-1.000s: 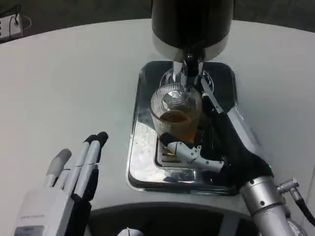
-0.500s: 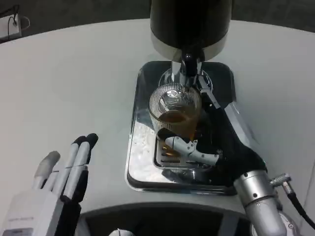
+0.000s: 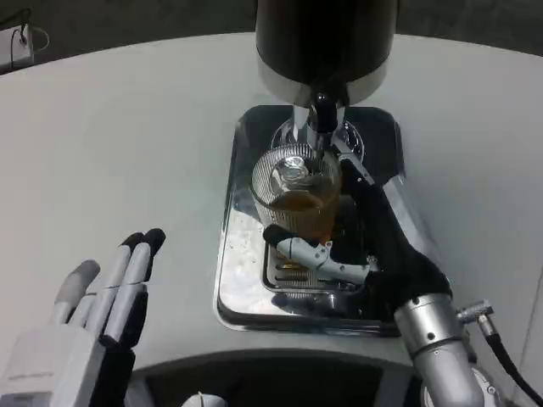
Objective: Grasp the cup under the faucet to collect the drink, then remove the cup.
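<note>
White table (image 3: 127, 144): right hand (image 3: 365, 254) closing around cup (image 3: 297, 195), shifted slightly left; left hand (image 3: 93, 331) fingers apart, idle.

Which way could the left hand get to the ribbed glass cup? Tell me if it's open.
Probably yes, from the cup's left: bare table and the tray's low rim lie between. The left hand is open; the right hand is closing around the cup.
</note>
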You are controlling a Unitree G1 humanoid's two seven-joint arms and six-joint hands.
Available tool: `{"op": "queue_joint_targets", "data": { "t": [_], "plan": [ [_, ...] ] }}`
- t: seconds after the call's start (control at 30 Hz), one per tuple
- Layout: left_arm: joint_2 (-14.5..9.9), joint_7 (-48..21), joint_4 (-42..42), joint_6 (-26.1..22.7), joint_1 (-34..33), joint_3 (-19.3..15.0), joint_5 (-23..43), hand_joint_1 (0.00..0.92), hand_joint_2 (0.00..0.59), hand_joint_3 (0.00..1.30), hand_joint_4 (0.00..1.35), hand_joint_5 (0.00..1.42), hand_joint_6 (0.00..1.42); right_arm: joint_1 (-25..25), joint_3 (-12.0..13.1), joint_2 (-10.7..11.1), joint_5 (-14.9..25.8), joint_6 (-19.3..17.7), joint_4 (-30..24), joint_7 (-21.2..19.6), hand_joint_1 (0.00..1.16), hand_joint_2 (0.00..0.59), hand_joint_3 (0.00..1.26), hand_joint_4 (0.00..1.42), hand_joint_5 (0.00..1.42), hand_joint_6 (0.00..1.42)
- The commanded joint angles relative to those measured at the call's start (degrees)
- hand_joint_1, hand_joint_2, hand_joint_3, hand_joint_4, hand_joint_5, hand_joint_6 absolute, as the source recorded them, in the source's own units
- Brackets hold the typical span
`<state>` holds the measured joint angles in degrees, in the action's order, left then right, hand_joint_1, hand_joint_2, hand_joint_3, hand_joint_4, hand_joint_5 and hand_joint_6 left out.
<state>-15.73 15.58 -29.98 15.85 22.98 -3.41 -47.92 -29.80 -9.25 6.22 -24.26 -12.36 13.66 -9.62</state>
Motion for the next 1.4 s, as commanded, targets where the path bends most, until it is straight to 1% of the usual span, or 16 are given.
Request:
{"op": "queue_joint_targets", "data": {
  "t": [0.03,0.13,0.17,0.23,0.33,0.4,0.5,0.53,0.6,0.73,0.77,0.87,1.07,1.2,1.23,1.4],
  "plan": [
    [0.22,-0.96,-1.20,-0.88,1.13,-0.62,0.01,0.000,0.163,0.04,0.00,0.13,0.04,-0.70,-0.66,-1.65,0.57,0.37,1.00,-0.47,0.84,0.181,0.17,0.29,0.39,0.62],
    [0.23,-1.24,-1.74,-1.18,1.37,-1.00,0.12,0.000,0.163,0.04,0.00,0.13,0.04,-0.87,-0.52,-2.12,0.67,0.52,1.42,-1.31,0.87,0.178,0.21,0.35,0.50,0.85],
    [0.24,-1.33,-1.90,-1.25,1.43,-1.09,0.12,0.000,0.163,0.04,0.00,0.14,0.04,-0.92,-0.44,-2.26,0.67,0.56,1.53,-1.51,0.91,0.179,0.24,0.38,0.54,0.93],
    [0.26,-1.60,-2.36,-1.46,1.69,-1.44,0.24,0.000,0.163,0.04,0.00,0.14,0.04,-0.95,-0.05,-2.77,1.10,0.57,1.79,-2.18,0.93,0.189,0.28,0.43,0.61,1.05],
    [0.22,-2.02,-2.84,-1.60,1.87,-1.74,0.34,0.000,0.163,0.04,0.00,0.14,0.04,-0.94,0.19,-3.19,1.58,0.56,1.91,-2.80,0.96,0.186,0.34,0.51,0.70,1.16],
    [0.34,-2.27,-3.11,-1.77,1.89,-1.80,0.34,0.000,0.163,0.05,0.00,0.14,0.04,-0.74,0.37,-3.44,1.61,0.35,1.78,-3.39,1.00,0.200,0.39,0.58,0.77,1.24],
    [0.50,-2.53,-3.12,-1.88,1.78,-1.72,0.31,0.000,0.163,0.05,0.00,0.14,0.04,-0.42,0.81,-3.63,1.89,-0.02,1.38,-4.04,1.03,0.207,0.46,0.67,0.86,1.31],
    [0.61,-2.57,-3.01,-1.93,1.65,-1.59,0.22,0.000,0.163,0.05,0.00,0.14,0.04,-0.35,0.93,-3.65,1.96,-0.08,1.27,-4.18,1.06,0.207,0.50,0.70,0.90,1.34],
    [0.77,-2.60,-2.83,-2.01,1.44,-1.41,0.11,0.000,0.163,0.05,0.00,0.14,0.04,-0.27,1.51,-3.60,2.20,-0.27,0.83,-4.58,1.09,0.184,0.58,0.77,0.98,1.41],
    [0.99,-2.67,-2.22,-2.16,0.70,-0.89,-0.03,0.000,0.163,0.05,0.00,0.14,0.04,-0.16,2.29,-3.36,2.69,-0.87,-0.22,-4.73,1.12,0.148,0.69,0.87,1.08,1.42],
    [1.00,-2.72,-2.09,-2.17,0.53,-0.76,-0.06,0.000,0.163,0.05,0.00,0.14,0.03,-0.09,2.42,-3.30,2.81,-1.03,-0.59,-4.70,1.14,0.134,0.71,0.89,1.10,1.42],
    [1.02,-2.73,-1.73,-2.24,-0.01,-0.41,-0.27,0.000,0.163,0.05,0.00,0.14,0.03,0.30,2.65,-3.25,3.15,-1.30,-1.69,-4.50,1.16,0.113,0.74,0.94,1.13,1.42],
    [1.08,-2.48,-0.98,-2.25,-0.74,0.18,-0.30,0.000,0.163,0.05,0.00,0.14,0.03,2.36,2.12,-2.67,3.04,-1.78,-4.78,-3.62,1.16,0.107,0.80,0.99,1.19,1.42],
    [1.07,-2.36,-0.55,-2.16,-0.97,0.33,-0.23,0.000,0.163,0.05,0.00,0.13,0.03,4.22,1.63,-2.79,3.31,-1.18,-7.08,-2.76,1.16,0.107,0.81,0.99,1.20,1.42],
    [1.11,-2.27,-0.41,-2.11,-1.02,0.38,-0.16,0.000,0.163,0.05,0.00,0.13,0.03,4.50,1.61,-2.83,3.38,-1.06,-7.49,-2.60,1.16,0.098,0.81,0.99,1.21,1.42],
    [1.14,-1.98,0.09,-1.85,-1.07,0.65,-0.15,0.000,0.162,0.05,0.00,0.13,0.02,7.14,1.33,-2.76,3.95,-0.70,-12.13,-0.97,1.16,0.092,0.83,0.99,1.21,1.42]
  ]
}}
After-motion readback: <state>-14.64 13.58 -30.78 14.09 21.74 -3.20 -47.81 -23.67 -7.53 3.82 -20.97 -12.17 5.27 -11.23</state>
